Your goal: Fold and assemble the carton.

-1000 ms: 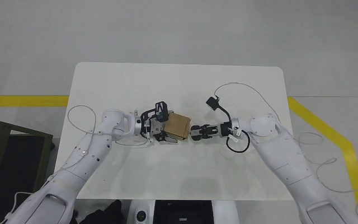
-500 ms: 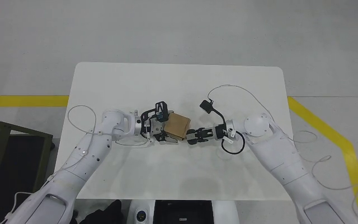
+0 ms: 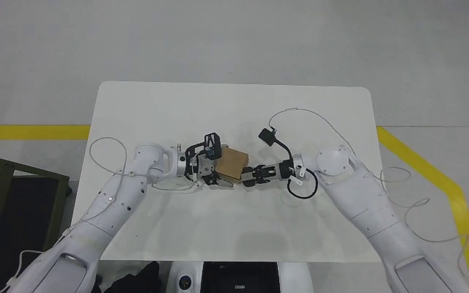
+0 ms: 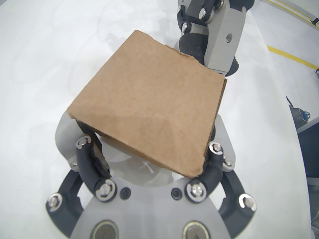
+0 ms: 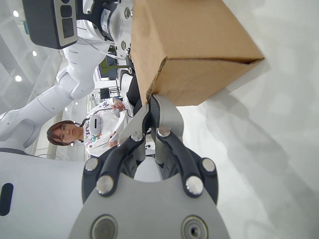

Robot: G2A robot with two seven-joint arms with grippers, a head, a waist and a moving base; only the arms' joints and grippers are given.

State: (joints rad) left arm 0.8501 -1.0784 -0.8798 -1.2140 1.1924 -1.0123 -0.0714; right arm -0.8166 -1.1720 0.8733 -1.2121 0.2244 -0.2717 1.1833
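White cable [image 3: 108, 139] curls on the table [image 3: 146, 110] well to the left of the carton [image 3: 234, 164], beside my left arm.

Just left of the carton is my left pincer [image 3: 213, 173], and it is open around the carton. In its own wrist view the fingers [image 4: 64, 130] stand one at each side of the carton's near corner. A loose flap edge is tucked down beside one of them.

The carton itself is plain brown cardboard, folded up into a box shape with its broad faces closed. From above it sits askew to the table's edges, about midway between the front and back ones. One cut edge of it looks rough and frayed in the right wrist view.

Touching the carton's right side is my right pincer [image 3: 248, 176]. Its fingers [image 5: 169, 115] are drawn together, with the tips set against that frayed edge at a lower corner of the carton. I cannot tell whether any cardboard is nipped between them. From the left wrist view, this pincer's dark pad lies against the carton's far side, opposite the side my left pincer is at.

Farther right of the carton, a second thin white cable [image 3: 304, 110] arcs over the table behind my right arm.
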